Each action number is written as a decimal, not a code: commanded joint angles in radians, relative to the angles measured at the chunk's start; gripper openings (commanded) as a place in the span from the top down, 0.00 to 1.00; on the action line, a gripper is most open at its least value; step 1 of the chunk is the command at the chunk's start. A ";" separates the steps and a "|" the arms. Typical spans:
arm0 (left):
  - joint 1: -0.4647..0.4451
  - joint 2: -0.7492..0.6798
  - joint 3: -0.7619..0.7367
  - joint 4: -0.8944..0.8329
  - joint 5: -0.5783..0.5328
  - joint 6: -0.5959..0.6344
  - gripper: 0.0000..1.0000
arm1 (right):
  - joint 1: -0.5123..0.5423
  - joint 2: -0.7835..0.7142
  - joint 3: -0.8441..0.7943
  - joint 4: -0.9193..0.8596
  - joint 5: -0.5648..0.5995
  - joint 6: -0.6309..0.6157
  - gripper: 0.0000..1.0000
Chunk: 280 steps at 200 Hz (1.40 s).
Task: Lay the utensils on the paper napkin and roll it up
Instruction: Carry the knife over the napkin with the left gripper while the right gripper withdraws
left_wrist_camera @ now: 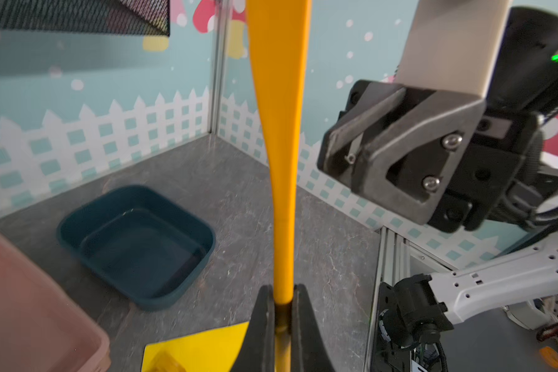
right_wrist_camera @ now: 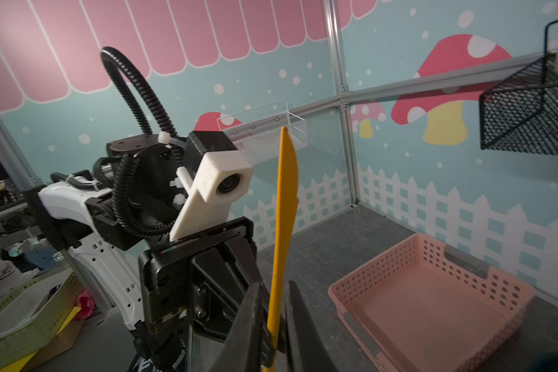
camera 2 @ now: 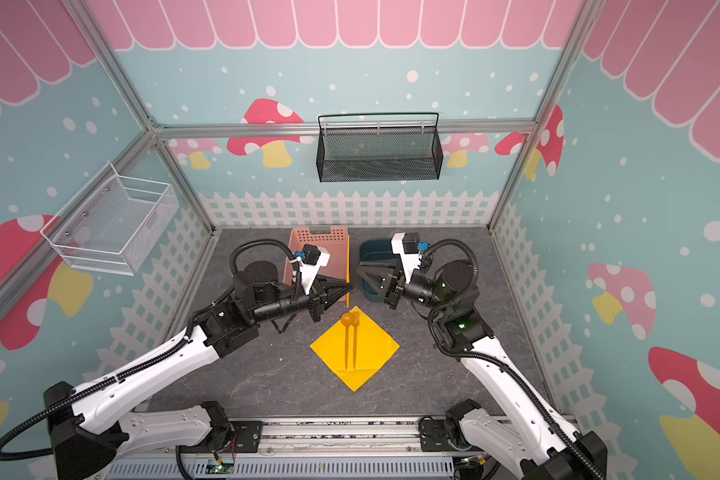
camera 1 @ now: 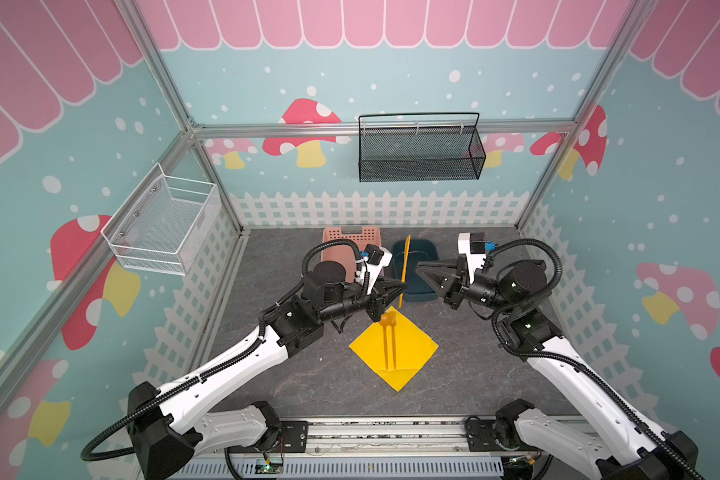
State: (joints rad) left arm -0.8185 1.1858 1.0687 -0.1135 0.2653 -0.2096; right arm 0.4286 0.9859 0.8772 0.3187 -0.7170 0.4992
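Left wrist view: flat, tapering orange-yellow stick [left_wrist_camera: 282, 161]

Left claw [camera 1: 403, 286] pinched tight, right claw [camera 1: 419, 268] slightly parted, tips facing each other, both arms bent inward.

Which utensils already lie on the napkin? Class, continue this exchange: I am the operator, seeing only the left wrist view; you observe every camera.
Observer: The spoon and fork lie side by side on the paper napkin, heads away from the robot.
Operator: Is the pink basket empty?
Observer: The right wrist view shows nothing inside the pink basket.
Operator: Is the napkin flat?
Observer: In both top views a crease crosses its corner nearest the robot.
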 commanded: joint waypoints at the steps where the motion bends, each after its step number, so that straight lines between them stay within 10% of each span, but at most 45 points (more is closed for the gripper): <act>1: -0.042 0.007 -0.010 -0.123 -0.192 -0.088 1.00 | -0.011 -0.023 0.004 -0.131 0.133 -0.095 0.84; 43: -0.110 0.064 -0.027 -0.254 -0.364 -0.268 1.00 | -0.050 0.016 0.018 -0.263 0.309 -0.099 0.93; 136: -0.213 0.335 0.095 -0.486 -0.497 -0.674 1.00 | -0.183 0.003 -0.078 -0.273 0.262 -0.102 0.93; 280: -0.235 0.796 0.419 -0.677 -0.392 -0.811 1.00 | -0.312 -0.053 -0.138 -0.314 0.183 -0.168 0.92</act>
State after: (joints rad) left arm -1.0489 1.9461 1.4315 -0.7364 -0.1307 -0.9699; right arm 0.1303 0.9573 0.7544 0.0219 -0.5079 0.3668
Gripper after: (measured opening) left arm 0.076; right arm 0.080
